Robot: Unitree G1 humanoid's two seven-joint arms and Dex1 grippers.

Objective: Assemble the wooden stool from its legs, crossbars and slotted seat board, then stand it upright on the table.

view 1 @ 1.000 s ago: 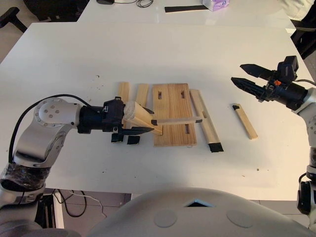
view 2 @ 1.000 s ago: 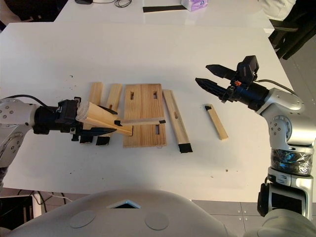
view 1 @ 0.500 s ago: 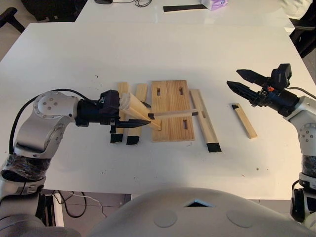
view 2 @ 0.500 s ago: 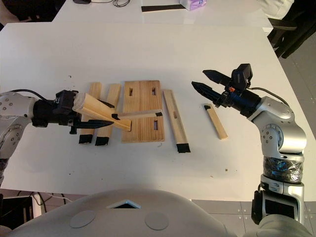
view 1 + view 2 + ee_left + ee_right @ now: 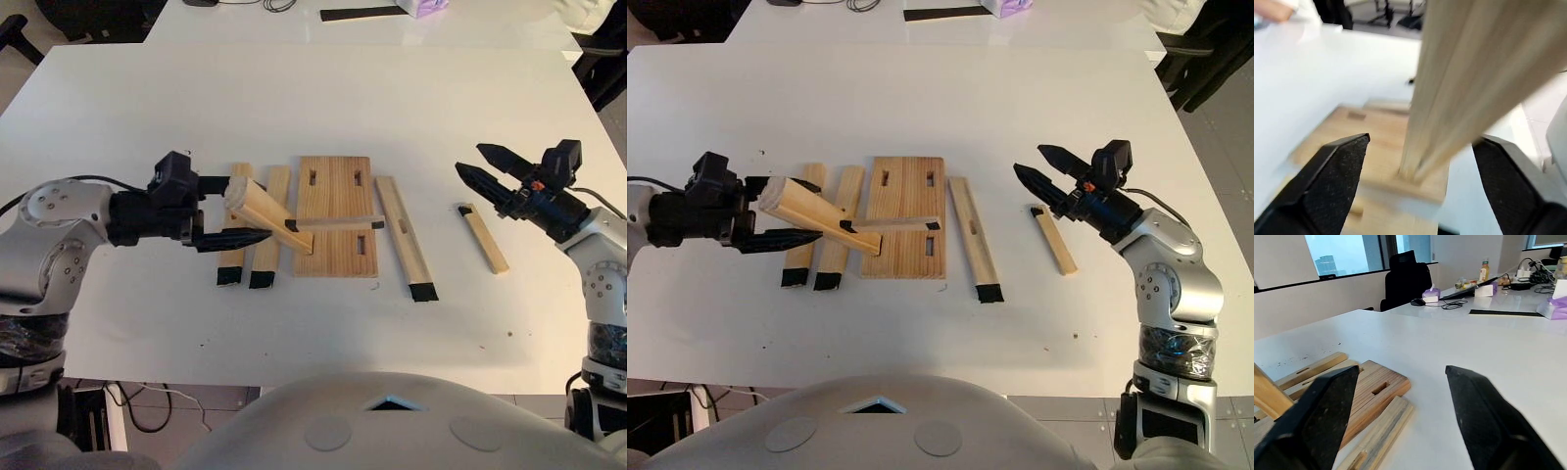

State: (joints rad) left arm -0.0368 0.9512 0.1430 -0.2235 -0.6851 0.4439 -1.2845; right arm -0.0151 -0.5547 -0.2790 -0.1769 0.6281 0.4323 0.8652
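My left gripper (image 5: 250,208) is part open around the thick end of a wooden leg (image 5: 279,220), which slants down to the seat board's left edge. A thin crossbar (image 5: 338,223) sticks out of that leg and runs right across the slotted seat board (image 5: 336,191), which lies flat. In the left wrist view the leg (image 5: 1464,83) fills the space between the black fingers (image 5: 1327,186). Two legs (image 5: 235,257) (image 5: 267,250) lie left of the board, and another leg (image 5: 404,237) lies to its right. My right gripper (image 5: 470,160) hovers open just above and left of a short wooden piece (image 5: 485,238).
The white table (image 5: 323,98) is bare around the parts, with wide free room at the back and front. A second table behind holds a black strip (image 5: 358,13) and a tissue box (image 5: 428,7). Chairs stand at the far corners.
My left arm has drawn back to the left, leaving the leg and its crossbar in place. The right gripper has come slightly lower and nearer the short piece, staying open.
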